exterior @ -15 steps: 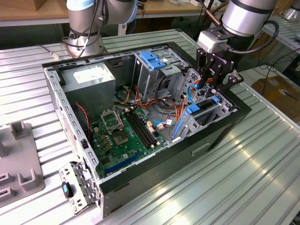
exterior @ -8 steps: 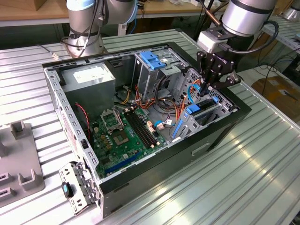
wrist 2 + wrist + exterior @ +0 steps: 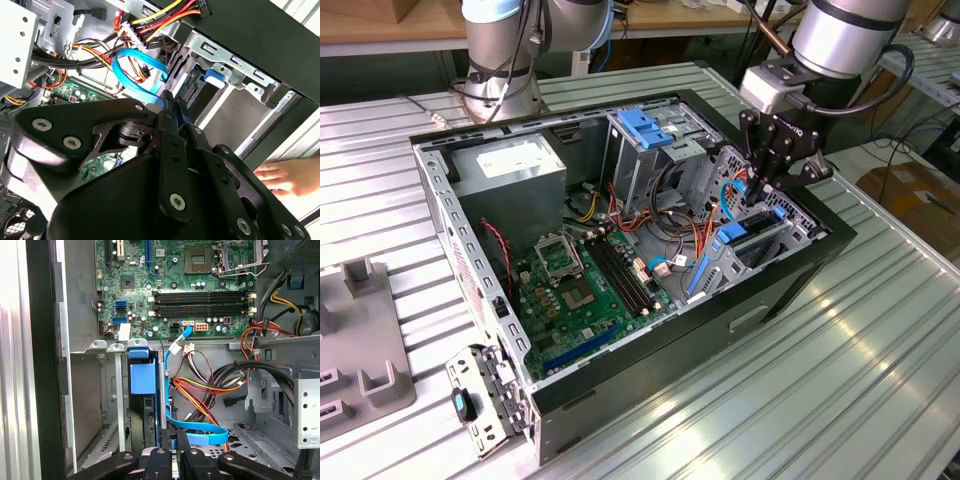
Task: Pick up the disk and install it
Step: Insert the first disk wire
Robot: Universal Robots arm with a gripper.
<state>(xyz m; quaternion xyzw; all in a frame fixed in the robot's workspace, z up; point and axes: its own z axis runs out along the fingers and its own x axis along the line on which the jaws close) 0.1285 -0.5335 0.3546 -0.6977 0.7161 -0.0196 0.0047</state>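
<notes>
The disk point(image 3: 730, 240) stands on edge in the drive bay at the side of the open computer case point(image 3: 790, 290) on the exterior view's right, its blue rails showing. In the first wrist view the disk point(image 3: 149, 422) is a dark slab under a blue tab in the metal bay. In the second wrist view the disk's blue tab point(image 3: 216, 78) sticks out of the bay. My gripper point(image 3: 757, 195) hangs just above the bay. Its black fingers are almost together in both wrist views, gripper point(image 3: 174, 437) and gripper point(image 3: 172, 102), beside the disk's edge and a blue flat cable point(image 3: 200, 432). The cable looks pinched between the fingers.
A grey power-supply box point(image 3: 510, 165) and a metal cage with a blue latch point(image 3: 645, 128) fill the case's back. The green motherboard point(image 3: 590, 280) lies on the case floor. Loose coloured cables point(image 3: 210, 390) crowd the bay. A person's hand point(image 3: 287, 177) rests outside the case wall.
</notes>
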